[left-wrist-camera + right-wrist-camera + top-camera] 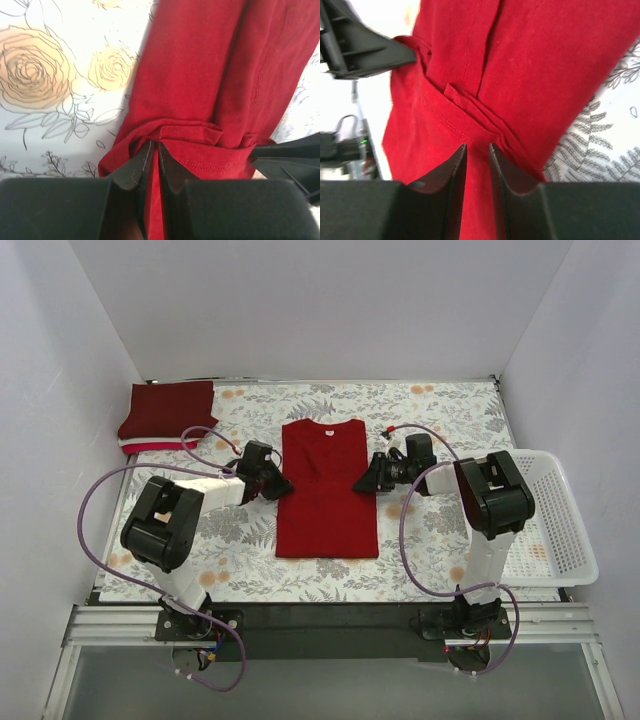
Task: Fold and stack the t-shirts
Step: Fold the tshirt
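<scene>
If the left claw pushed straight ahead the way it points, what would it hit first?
The bright red cloth t-shirt, whose folded edge the left gripper pinches; probably the right gripper beyond it.

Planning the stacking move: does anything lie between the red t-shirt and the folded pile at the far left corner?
No object lies between the red t-shirt and the folded pile. Only the left gripper, at the shirt's left edge, and its purple cable sit on that side.

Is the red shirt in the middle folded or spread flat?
Partly folded: the red t-shirt lies as a long strip, sleeves tucked in, lower part already folded up to the middle.
</scene>
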Robot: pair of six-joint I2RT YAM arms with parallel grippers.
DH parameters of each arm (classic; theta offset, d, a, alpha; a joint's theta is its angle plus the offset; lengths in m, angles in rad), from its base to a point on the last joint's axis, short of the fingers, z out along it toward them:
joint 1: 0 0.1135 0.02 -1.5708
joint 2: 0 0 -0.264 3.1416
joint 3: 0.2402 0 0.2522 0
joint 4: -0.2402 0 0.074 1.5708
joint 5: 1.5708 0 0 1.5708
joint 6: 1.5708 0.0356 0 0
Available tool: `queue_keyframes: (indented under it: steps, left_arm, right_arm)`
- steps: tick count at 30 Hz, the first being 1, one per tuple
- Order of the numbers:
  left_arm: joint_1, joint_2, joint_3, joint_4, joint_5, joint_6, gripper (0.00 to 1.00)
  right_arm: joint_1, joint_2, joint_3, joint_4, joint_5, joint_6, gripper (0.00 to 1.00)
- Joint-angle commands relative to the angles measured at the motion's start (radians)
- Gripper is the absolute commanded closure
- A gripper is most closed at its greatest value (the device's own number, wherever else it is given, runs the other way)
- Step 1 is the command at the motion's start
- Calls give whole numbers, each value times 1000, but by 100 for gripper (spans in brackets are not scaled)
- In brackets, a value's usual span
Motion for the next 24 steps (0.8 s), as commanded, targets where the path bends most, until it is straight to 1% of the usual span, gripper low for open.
queue_keyframes:
  steps: [1,5,6,9,10,11,14,16,17,18,19,21,22,23,24]
  left_arm:
    - [45,24,-5,7,14,-1,93]
    - [83,-34,-16,9,1,-1,92]
    - [85,-52,-10,-2,-2,3,89]
    - [85,-126,12,-36,23,21,83]
    - [82,-172,15,-50,30,28,78]
    - [80,-196,15,-63,47,40,76]
    - [66,-308,-4,-154,52,74,68]
    - [43,-379,-30,-229,44,83,64]
    - [36,-443,-43,-261,37,87,58]
    - [23,-471,-66,-336,14,94,57]
    - [-7,-495,-77,-376,0,97,55]
    - [-49,-560,-105,-482,-54,95,48]
    - [-102,-577,-125,-513,-93,82,45]
    - [-130,-588,-136,-540,-110,72,40]
    - [-183,-604,-145,-586,-140,60,39]
  right_arm:
    - [-36,71,42,55,-51,5,69]
    - [-68,71,41,61,-53,5,69]
    - [-70,58,36,58,-50,11,69]
    - [-73,-28,7,54,-34,23,69]
    - [-72,-86,-10,52,-22,34,69]
    - [-72,-119,-28,49,-14,39,69]
    - [-65,-243,-114,8,10,13,68]
    - [-59,-330,-171,-108,38,-21,67]
    - [-46,-362,-189,-159,93,-65,66]
    - [-36,-395,-203,-216,133,-85,65]
    - [-26,-459,-224,-344,218,-104,64]
    - [17,-527,-246,-456,317,-133,59]
    - [54,-592,-269,-534,404,-131,58]
    - [71,-625,-280,-572,441,-127,54]
    - [92,-657,-290,-596,473,-104,51]
